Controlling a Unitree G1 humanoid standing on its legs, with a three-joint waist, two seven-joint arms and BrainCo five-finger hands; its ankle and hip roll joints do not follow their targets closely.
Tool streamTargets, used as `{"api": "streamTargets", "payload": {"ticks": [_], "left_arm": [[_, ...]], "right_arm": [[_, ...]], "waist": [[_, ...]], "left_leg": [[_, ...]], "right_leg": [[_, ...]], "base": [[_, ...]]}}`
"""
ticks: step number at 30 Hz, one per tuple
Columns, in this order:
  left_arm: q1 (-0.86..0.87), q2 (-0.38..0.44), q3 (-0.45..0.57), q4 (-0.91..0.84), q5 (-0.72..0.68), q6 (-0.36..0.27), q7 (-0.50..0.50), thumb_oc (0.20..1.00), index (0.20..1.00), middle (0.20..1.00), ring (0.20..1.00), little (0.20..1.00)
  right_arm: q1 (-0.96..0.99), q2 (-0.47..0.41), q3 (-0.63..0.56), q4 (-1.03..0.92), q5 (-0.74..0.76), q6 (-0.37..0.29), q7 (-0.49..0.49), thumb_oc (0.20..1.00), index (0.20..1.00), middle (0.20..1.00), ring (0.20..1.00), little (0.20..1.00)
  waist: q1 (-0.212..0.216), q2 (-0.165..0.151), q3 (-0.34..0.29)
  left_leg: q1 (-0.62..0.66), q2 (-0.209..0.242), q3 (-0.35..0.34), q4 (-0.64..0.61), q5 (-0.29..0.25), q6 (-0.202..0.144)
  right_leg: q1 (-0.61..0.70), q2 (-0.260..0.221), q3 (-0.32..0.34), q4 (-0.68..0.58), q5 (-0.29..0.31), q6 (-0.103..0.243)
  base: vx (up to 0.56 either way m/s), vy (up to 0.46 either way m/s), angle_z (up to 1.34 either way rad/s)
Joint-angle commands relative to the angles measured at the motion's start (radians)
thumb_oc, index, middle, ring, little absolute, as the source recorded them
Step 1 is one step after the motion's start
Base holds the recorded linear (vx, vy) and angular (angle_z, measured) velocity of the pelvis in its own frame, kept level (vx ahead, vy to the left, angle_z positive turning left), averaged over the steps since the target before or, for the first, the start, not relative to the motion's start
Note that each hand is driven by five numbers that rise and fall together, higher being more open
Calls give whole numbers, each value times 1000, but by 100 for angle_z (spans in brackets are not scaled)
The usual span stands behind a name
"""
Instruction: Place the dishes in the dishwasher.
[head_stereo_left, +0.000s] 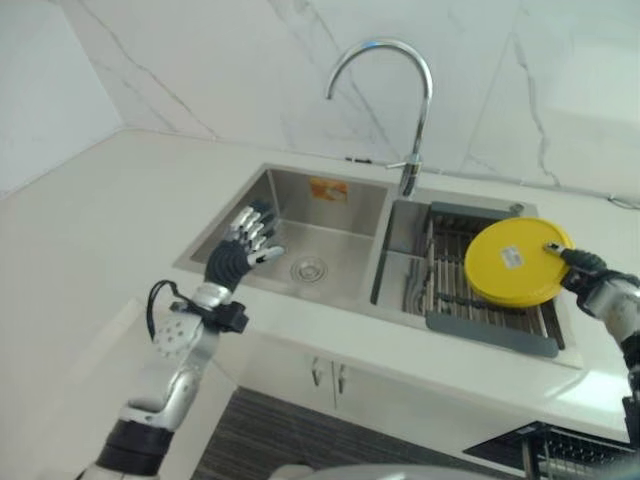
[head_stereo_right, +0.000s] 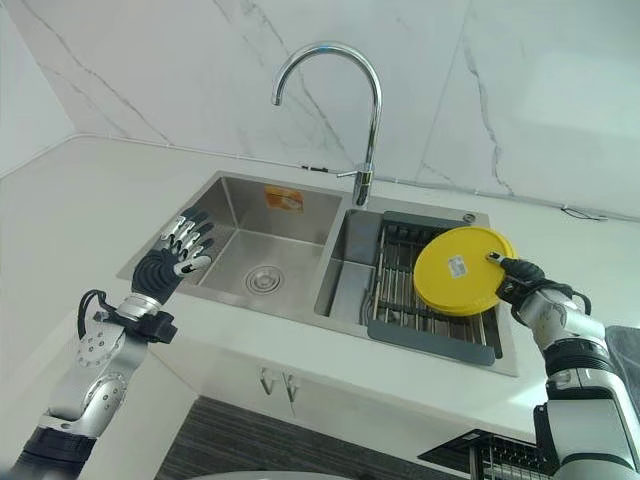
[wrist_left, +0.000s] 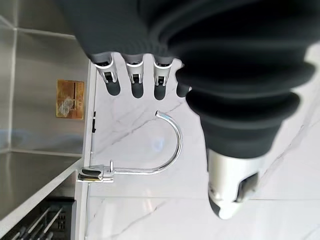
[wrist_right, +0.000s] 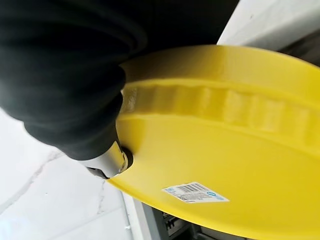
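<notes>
- Pinched by the rim in right hand (head_stereo_right: 520, 279), thumb pressed on its underside: yellow plate (head_stereo_right: 462, 270), raised over drying rack (head_stereo_right: 430, 320) in sink (head_stereo_right: 300, 215), at 3 o'clock of faucet (head_stereo_right: 340, 100)
- Judged light, stiff, smooth plastic; slippery at that edge hold; firmer purchase wanted deeper across the rim
- Hovered at 9 o'clock, fingers spread, empty: left hand (head_stereo_right: 175, 250)

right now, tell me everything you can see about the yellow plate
The yellow plate is round, plain, and looks like plastic, with a scalloped band inside its rim and a white barcode sticker on the face toward the camera. It is tilted up on edge above the dish rack in the sink's right basin, and looks lifted clear of it. The right hand pinches its right edge. Nothing else touches it.
</notes>
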Motion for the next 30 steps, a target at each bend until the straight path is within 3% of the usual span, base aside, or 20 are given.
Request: {"api": "streamTargets", "payload": {"ticks": [1, 6, 12, 17, 22, 25, 28, 29, 30], "left_arm": [[-84, 29, -31, -11, -21, -62, -4, 1000, 1000, 1000, 1000, 1000], [-76, 22, -36, -11, -21, -73, -11, 1000, 1000, 1000, 1000, 1000], [-60, 15, -15, -18, -16, -77, -33, 1000, 1000, 1000, 1000, 1000], [-51, -1, -3, -24, 1, -81, -40, 1000, 1000, 1000, 1000, 1000], [37, -45, 52, -45, 21, -89, -78, 1000, 1000, 1000, 1000, 1000], [85, -74, 83, -73, 4, -122, -98, 1000, 1000, 1000, 1000, 1000], [110, -100, 109, -108, 29, -183, -54, 1000, 1000, 1000, 1000, 1000], [113, -109, 120, -120, 42, -201, -40, 1000, 1000, 1000, 1000, 1000], [111, -110, 126, -126, 48, -208, -41, 1000, 1000, 1000, 1000, 1000]], "right_arm": [[-135, -19, -37, -47, 121, -158, -45, 200, 200, 200, 200, 200], [-109, 25, -78, -99, 193, -219, -51, 200, 200, 200, 200, 200], [-51, 65, -100, -251, 233, -232, -28, 200, 200, 200, 200, 200], [38, 131, -137, -446, 277, -261, -33, 200, 200, 200, 200, 200], [269, 271, -210, -783, 252, -279, -39, 200, 200, 200, 200, 200], [361, 324, -241, -900, 226, -267, 0, 200, 200, 200, 200, 200], [398, 320, -233, -967, 222, -254, 58, 200, 200, 200, 200, 200], [412, 325, -234, -995, 217, -254, 64, 200, 200, 200, 200, 200], [417, 337, -235, -1013, 202, -256, 61, 200, 200, 200, 200, 200]], "waist": [[28, -40, -7], [25, -37, -9], [9, -38, -13], [-16, -36, -16], [-73, -22, -8], [-94, -16, 10], [-90, -41, 44], [-91, -45, 49], [-98, -41, 52]], "left_leg": [[19, 15, -13, 0, -76, -17], [21, 16, -12, 0, -78, -15], [23, 26, 0, 0, -74, -17], [25, 46, 14, 0, -66, -22], [17, 76, 46, 0, -39, -31], [19, 65, 22, 0, -24, -31], [-67, -9, -93, 244, -90, -20], [-72, -49, -133, 245, -128, 3], [-52, -58, -125, 206, -145, 14]], "right_leg": [[65, -28, -42, 6, -92, 36], [63, -27, -39, 6, -92, 34], [57, -18, -34, 6, -92, 27], [53, 2, -20, 6, -99, 15], [26, 40, 42, 6, -100, 1], [7, 44, 84, 6, -86, -5], [-9, 28, 166, 6, -60, -12], [-19, 23, 191, 6, -46, -4], [-30, 14, 200, 6, -34, 6]], "base": [[0, 0, 0], [0, 0, 0], [-43, -55, 0], [-44, -136, 0], [-61, -176, -7], [-158, 60, -19], [-210, 247, -65], [-219, 425, -115], [-203, 514, -141]]}}
